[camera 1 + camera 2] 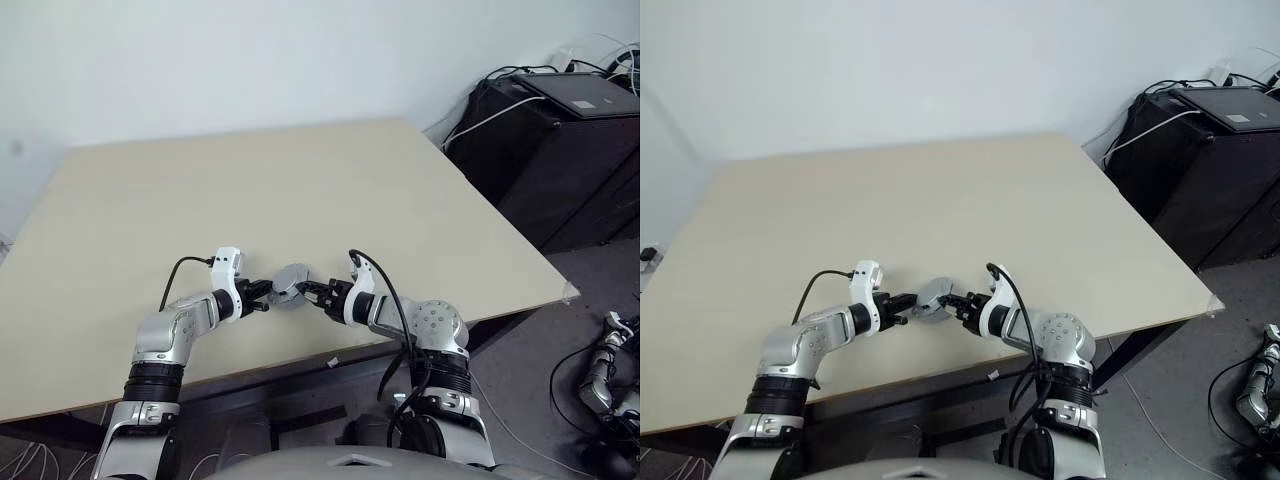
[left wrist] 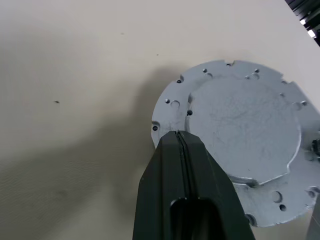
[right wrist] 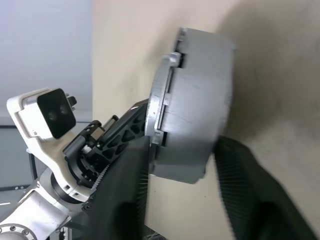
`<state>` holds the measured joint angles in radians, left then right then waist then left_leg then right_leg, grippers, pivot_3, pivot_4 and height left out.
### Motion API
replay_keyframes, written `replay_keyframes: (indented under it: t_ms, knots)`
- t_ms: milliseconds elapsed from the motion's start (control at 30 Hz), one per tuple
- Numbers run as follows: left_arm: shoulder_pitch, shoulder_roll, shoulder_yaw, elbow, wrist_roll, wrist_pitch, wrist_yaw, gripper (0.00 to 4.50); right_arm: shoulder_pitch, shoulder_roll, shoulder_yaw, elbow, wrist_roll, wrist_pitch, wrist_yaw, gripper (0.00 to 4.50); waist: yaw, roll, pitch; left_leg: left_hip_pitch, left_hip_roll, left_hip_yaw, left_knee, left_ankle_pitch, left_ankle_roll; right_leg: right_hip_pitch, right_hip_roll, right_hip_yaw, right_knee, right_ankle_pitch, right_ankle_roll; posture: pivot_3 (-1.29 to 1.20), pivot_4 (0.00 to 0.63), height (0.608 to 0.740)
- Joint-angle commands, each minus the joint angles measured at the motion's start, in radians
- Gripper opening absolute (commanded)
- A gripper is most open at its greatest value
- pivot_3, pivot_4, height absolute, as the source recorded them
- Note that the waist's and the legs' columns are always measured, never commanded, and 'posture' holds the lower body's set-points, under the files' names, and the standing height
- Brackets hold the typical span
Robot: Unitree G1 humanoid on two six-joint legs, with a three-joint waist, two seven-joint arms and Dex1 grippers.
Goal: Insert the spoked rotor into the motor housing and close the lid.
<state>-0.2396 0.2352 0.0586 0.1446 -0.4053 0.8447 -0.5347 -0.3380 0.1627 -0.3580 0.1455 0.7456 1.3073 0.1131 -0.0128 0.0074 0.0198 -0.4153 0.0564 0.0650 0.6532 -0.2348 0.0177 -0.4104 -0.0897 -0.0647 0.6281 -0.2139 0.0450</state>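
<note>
Two tools at one lid (image 1: 291, 284) (smooth face up): left (image 1: 266, 296) shut against its face, right (image 1: 312, 292) straddling it.

A laboratory or test room is indicated. A plain beige worktable (image 1: 300, 200) is set against a bare white wall (image 1: 250, 60). A black equipment cabinet (image 1: 560, 150) draped with white and black cables (image 1: 490, 115) is seen to one side, and a grey floor (image 1: 560, 340) with loose cabling is noted
</note>
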Motion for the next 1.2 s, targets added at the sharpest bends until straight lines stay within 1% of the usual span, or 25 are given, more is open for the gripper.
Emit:
replay_keyframes:
  t_ms: [33, 467, 733, 833, 933, 1033, 1067, 1100, 1200]
  knots:
    - [0.009, -0.026, -0.049, 0.012, -0.005, 0.02, -0.015, 0.0, 0.017, 0.101, 0.046, -0.035, 0.055, -0.009, 0.032, 1.2, -0.002, 0.0, 0.0, 0.0, 0.0, 0.0, 0.0, 0.0, 0.0, 0.0, 0.0, 0.0, 0.0, 0.0, 0.0, 0.0, 0.0, 0.74]
    - [0.02, -0.033, -0.039, -0.004, -0.01, 0.001, -0.014, 0.0, 0.034, 0.092, 0.046, -0.046, 0.049, -0.011, 0.031, 1.2, -0.001, 0.0, 0.0, 0.0, -0.001, -0.001, 0.0, 0.0, 0.0, 0.0, 0.0, 0.001, 0.0, 0.0, 0.001, 0.0, 0.0, 0.74]
    - [0.07, -0.069, 0.035, -0.102, -0.048, -0.029, 0.024, 0.0, 0.064, 0.076, 0.005, -0.067, 0.062, -0.019, 0.024, 1.2, -0.001, 0.0, 0.0, -0.001, -0.001, -0.001, 0.0, 0.0, 0.0, 0.0, 0.0, 0.002, 0.0, 0.001, 0.001, 0.0, 0.0, 0.74]
    - [0.095, -0.1, 0.083, -0.164, -0.08, -0.048, 0.053, 0.0, 0.071, 0.078, -0.018, -0.076, 0.076, -0.021, 0.022, 1.2, -0.001, 0.0, 0.0, -0.004, -0.002, -0.001, 0.0, 0.0, 0.0, 0.0, 0.0, 0.003, 0.0, 0.001, 0.002, 0.0, 0.0, 0.74]
    - [0.116, -0.167, 0.176, -0.224, -0.123, -0.11, 0.135, 0.0, 0.073, 0.087, -0.048, -0.089, 0.102, -0.025, 0.024, 1.2, -0.004, -0.002, 0.002, -0.005, -0.002, -0.001, 0.0, 0.0, 0.001, -0.001, 0.001, 0.004, 0.0, 0.002, 0.002, 0.0, 0.0, 0.74]
    - [0.158, -0.243, 0.242, -0.281, -0.148, -0.236, 0.19, 0.0, 0.072, 0.099, -0.078, -0.106, 0.147, -0.031, 0.025, 1.2, -0.009, -0.003, 0.003, -0.006, -0.002, -0.001, 0.0, 0.0, 0.001, -0.002, 0.001, 0.005, 0.0, 0.002, 0.002, 0.0, 0.0, 0.74]
    - [0.177, -0.26, 0.251, -0.298, -0.162, -0.255, 0.193, 0.0, 0.071, 0.103, -0.085, -0.112, 0.163, -0.034, 0.025, 1.2, -0.01, -0.003, 0.003, -0.006, -0.002, -0.001, 0.0, 0.0, 0.001, -0.002, 0.001, 0.005, 0.0, 0.002, 0.002, 0.0, 0.0, 0.74]
    - [0.21, -0.273, 0.264, -0.322, -0.213, -0.236, 0.176, 0.0, 0.071, 0.107, -0.09, -0.122, 0.182, -0.036, 0.027, 1.2, -0.013, -0.002, 0.003, -0.006, -0.002, -0.001, 0.0, 0.0, 0.001, -0.002, 0.002, 0.005, 0.0, 0.002, 0.002, 0.0, 0.0, 0.74]
    - [0.296, -0.324, 0.324, -0.364, -0.413, -0.156, 0.154, 0.0, 0.072, 0.114, -0.087, -0.143, 0.223, -0.038, 0.023, 1.2, -0.019, -0.003, 0.003, -0.006, -0.002, -0.001, 0.0, 0.0, 0.002, -0.003, 0.002, 0.006, 0.0, 0.002, 0.002, 0.0, 0.0, 0.74]
